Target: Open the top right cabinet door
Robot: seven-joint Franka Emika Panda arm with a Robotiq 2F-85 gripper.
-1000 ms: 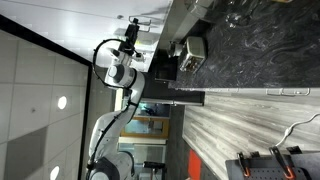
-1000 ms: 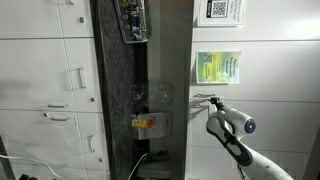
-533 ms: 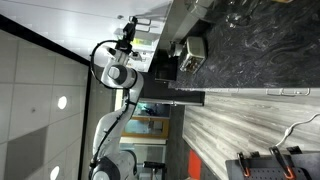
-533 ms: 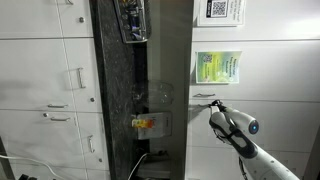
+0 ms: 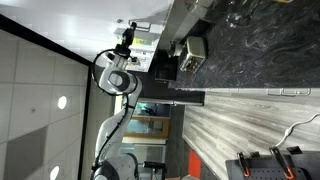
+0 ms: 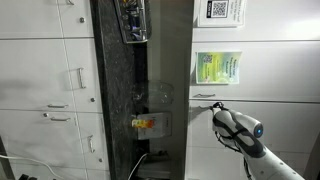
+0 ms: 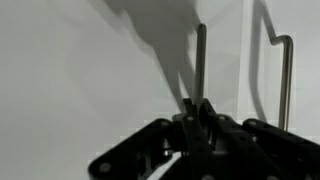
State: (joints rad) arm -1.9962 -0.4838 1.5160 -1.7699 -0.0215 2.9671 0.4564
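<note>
The top right cabinet door is a plain light grey-white panel that fills the wrist view. Its slim silver bar handle runs up from between my dark fingers. My gripper is shut on this handle near its lower end. In an exterior view the gripper sits at the handle on the white cabinet front, with the arm reaching in from the lower right. In an exterior view the gripper is small and partly hidden, high on the arm.
A second bar handle stands close beside the gripped one. A dark marbled counter carries a clear container and a small orange item. A green sheet hangs on the neighbouring panel. A wood-grain floor lies nearby.
The jaws have closed around the bar handle. The arm's wrist has shifted slightly away from the cabinet front. The door itself has just begun to open.
</note>
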